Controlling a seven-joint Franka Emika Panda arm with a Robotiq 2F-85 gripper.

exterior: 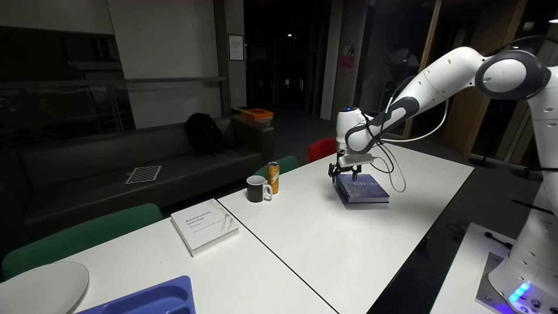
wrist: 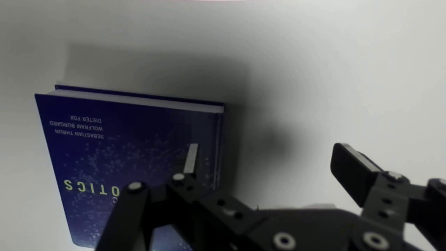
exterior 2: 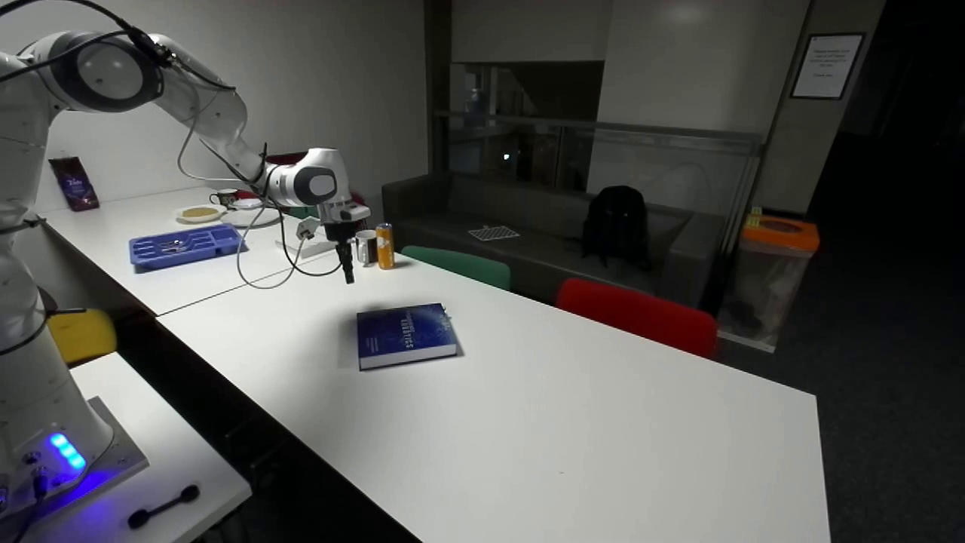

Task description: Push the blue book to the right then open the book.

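Note:
The blue book [exterior 2: 405, 332] lies flat and closed on the white table, its dark cover facing up. In an exterior view my gripper [exterior: 344, 176] hangs over the far left part of the book [exterior: 362, 188]. From a different angle, the fingertips of the gripper [exterior 2: 348, 277] are up in the air, left of the book and apart from it. Seen from the wrist, the gripper [wrist: 266, 157] is open with its fingers wide apart. One finger [wrist: 191, 158] overlaps the spine side of the book [wrist: 132, 150]; the opposite one is over bare table. Part of the cover is hidden behind the gripper.
A mug [exterior: 257, 189] and an orange can [exterior: 273, 178] stand by the table's far edge. A white book [exterior: 205, 224] and a blue tray [exterior 2: 187, 245] lie on the adjoining table. Chairs, including a red chair [exterior 2: 637, 315], line the far side.

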